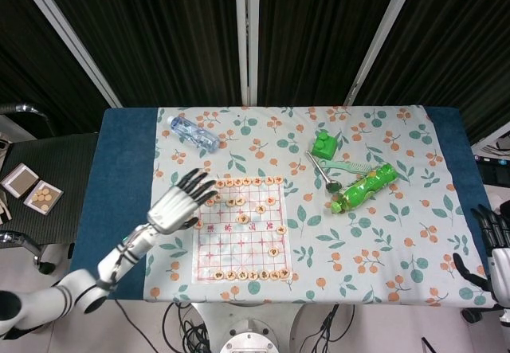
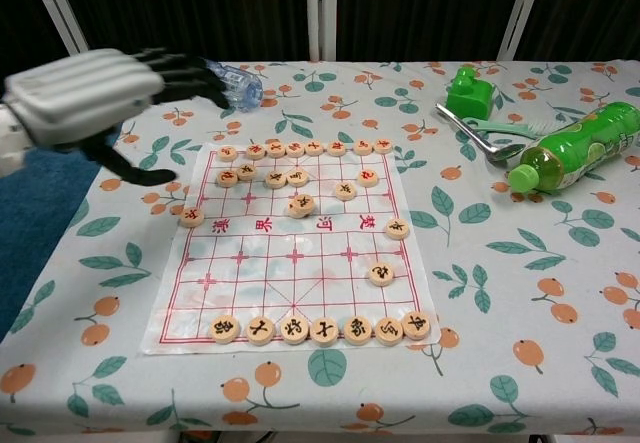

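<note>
Left hand lifted beside a chess board on a floral-clothed table.

The table [image 1: 123, 170], under a leaf-and-fruit cloth [image 2: 520, 283], carries a paper chess board [image 2: 300, 253] that serves as the landmark here. The left hand [image 2: 95, 93] hovers off the board's left edge, above the cloth, fingers spread and holding nothing. The right hand [image 1: 496, 249] sits far right of the board, past the table's edge, fingers apart and empty. A green bottle [image 2: 570, 148] lies on its side well right of the board; whether it holds anything cannot be told. A clear bottle [image 2: 235, 83] lies beyond the board's far left corner. A green block [image 2: 465, 91] stands to the board's far right. Round chess pieces [image 2: 300, 205] rest on the board, in rows along its far and near edges with a few between.
</note>
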You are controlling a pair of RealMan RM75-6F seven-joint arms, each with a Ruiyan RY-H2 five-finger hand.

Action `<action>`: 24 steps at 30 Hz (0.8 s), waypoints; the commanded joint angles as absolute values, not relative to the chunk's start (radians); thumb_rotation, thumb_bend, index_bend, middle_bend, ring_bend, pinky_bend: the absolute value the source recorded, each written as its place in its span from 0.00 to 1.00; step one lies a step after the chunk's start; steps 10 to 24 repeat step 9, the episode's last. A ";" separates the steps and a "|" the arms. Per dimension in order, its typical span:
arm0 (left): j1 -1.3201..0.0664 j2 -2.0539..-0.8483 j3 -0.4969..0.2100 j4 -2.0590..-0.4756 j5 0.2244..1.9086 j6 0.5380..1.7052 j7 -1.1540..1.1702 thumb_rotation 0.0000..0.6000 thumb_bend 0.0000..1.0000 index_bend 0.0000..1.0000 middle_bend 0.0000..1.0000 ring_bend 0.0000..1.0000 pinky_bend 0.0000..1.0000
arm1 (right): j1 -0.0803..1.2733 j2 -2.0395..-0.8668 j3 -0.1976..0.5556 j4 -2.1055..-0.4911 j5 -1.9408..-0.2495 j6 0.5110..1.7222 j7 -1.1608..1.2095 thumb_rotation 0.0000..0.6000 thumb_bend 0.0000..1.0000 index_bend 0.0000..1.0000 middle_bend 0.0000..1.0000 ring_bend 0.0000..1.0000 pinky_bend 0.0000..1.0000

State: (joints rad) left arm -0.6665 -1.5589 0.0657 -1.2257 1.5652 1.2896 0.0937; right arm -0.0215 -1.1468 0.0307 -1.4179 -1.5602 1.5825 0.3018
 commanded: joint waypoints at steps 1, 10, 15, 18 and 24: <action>-0.433 -1.409 0.101 -1.397 1.413 1.460 0.129 1.00 0.22 0.13 0.10 0.00 0.01 | -0.013 -1.156 0.026 -1.422 -1.559 1.563 0.285 1.00 0.27 0.00 0.00 0.00 0.00; -0.208 -1.340 0.150 -1.416 1.367 1.620 0.117 1.00 0.21 0.13 0.10 0.00 0.01 | 0.022 -1.173 0.027 -1.453 -1.544 1.493 0.190 1.00 0.27 0.00 0.00 0.00 0.00; -0.208 -1.340 0.150 -1.416 1.367 1.620 0.117 1.00 0.21 0.13 0.10 0.00 0.01 | 0.022 -1.173 0.027 -1.453 -1.544 1.493 0.190 1.00 0.27 0.00 0.00 0.00 0.00; -0.208 -1.340 0.150 -1.416 1.367 1.620 0.117 1.00 0.21 0.13 0.10 0.00 0.01 | 0.022 -1.173 0.027 -1.453 -1.544 1.493 0.190 1.00 0.27 0.00 0.00 0.00 0.00; -0.208 -1.340 0.150 -1.416 1.367 1.620 0.117 1.00 0.21 0.13 0.10 0.00 0.01 | 0.022 -1.173 0.027 -1.453 -1.544 1.493 0.190 1.00 0.27 0.00 0.00 0.00 0.00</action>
